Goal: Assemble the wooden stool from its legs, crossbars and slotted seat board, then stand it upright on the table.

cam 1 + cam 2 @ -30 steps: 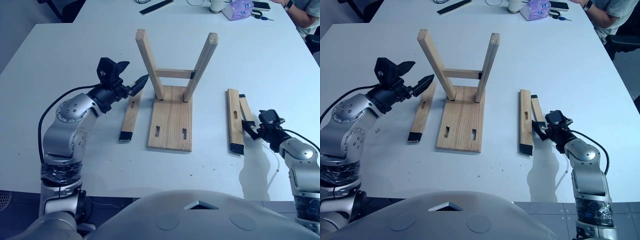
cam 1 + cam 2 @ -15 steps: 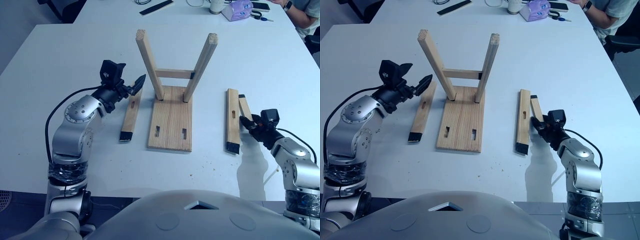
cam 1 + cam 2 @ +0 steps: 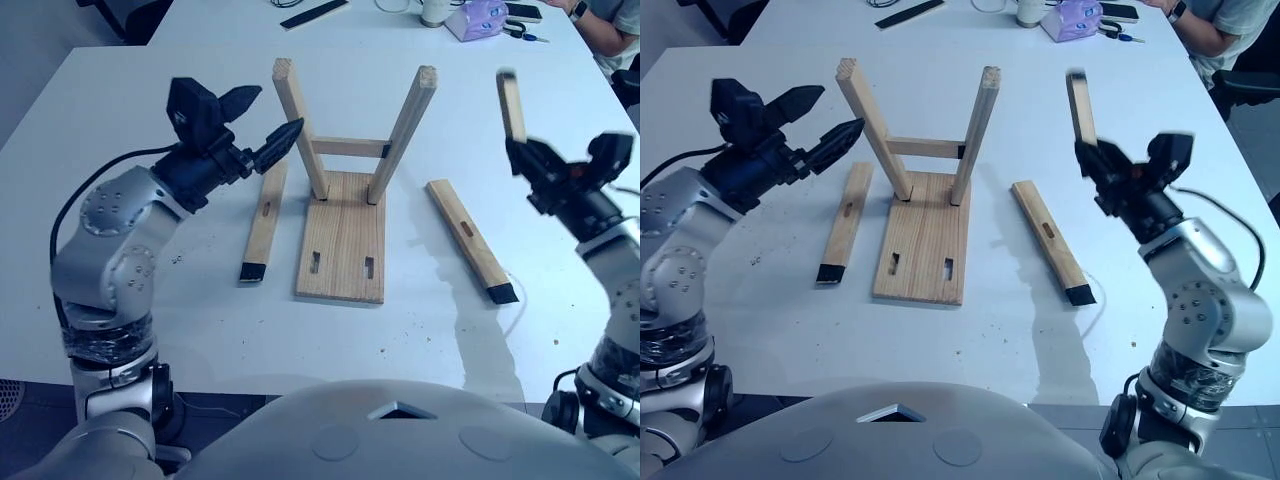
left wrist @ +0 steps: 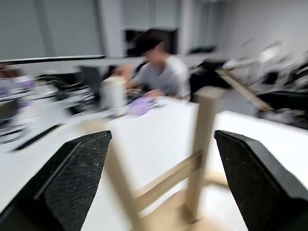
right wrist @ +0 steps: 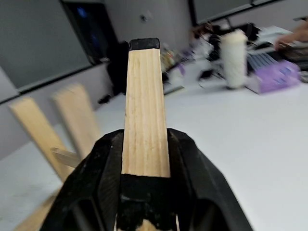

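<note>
Flat at the centre of the white table [image 3: 120, 110] lies the seat board [image 3: 340, 250], two legs [image 3: 300, 130] and a crossbar [image 3: 348, 147] standing up from its far end. A left loose leg [image 3: 263, 220] and a right loose leg [image 3: 468, 238] lie flat beside it. At right, the right claw [image 5: 144, 139] pinches a short stick [image 5: 143, 96] upright above the table; the left claw [image 3: 275, 112], spread, hovers just left of the standing legs.

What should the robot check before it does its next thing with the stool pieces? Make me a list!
1. Right claw shut on the crossbar: ok.
2. Left claw open, holding nothing: ok.
3. Seat board flat on the table, standing legs in it: ok.
4. Near slots free: ok.
5. Left loose leg and right loose leg lying flat: ok.
6. Crossbar end fits a leg slot: cannot tell.
</note>
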Available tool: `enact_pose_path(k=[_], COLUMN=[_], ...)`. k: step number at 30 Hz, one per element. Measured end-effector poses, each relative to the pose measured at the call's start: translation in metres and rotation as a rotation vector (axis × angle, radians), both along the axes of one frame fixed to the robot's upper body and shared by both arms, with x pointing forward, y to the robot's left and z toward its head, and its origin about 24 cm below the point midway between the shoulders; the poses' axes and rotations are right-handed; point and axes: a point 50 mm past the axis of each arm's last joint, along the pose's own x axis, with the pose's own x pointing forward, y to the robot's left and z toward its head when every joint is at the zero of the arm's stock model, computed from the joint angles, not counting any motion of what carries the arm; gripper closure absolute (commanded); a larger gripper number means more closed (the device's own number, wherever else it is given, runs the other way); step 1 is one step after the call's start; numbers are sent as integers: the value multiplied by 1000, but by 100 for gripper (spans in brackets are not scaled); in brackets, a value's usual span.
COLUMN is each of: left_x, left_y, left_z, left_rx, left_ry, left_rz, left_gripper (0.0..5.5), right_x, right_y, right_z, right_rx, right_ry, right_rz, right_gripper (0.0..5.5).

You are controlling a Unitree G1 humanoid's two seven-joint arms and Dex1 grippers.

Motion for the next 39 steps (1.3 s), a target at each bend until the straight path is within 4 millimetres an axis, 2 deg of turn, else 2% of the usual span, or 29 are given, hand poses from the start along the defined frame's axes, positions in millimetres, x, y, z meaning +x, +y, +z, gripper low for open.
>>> enact_pose_path(k=[4,5,7,13,19,24,33,39], left_x=[-16,-23,-29,-26,-24,-25,-24,-25], left_y=[-10,-17,-29,-48,-51,-53,-55,-53], left_z=[10,13,11,9,15,15,11,7], left_rx=[-158,-186,-168,-156,-187,-175,-134,-119], left_ry=[45,61,99,150,137,126,92,84], left_rz=[-227,-324,-423,-550,-601,-645,-646,-655], left_gripper=[212,212,212,212,212,281,401,411], right_x=[-19,-27,-38,-40,-31,-25,-25,-25], right_y=[23,31,42,56,60,63,68,69], right_z=[20,23,27,27,15,6,0,-2], right_rx=[95,95,101,77,54,42,37,12], right_ry=[-95,-104,-106,-63,-7,-1,-8,-10], right_rz=[278,392,545,770,811,815,855,856], right_gripper=[420,420,420,420,420,420,420,420])
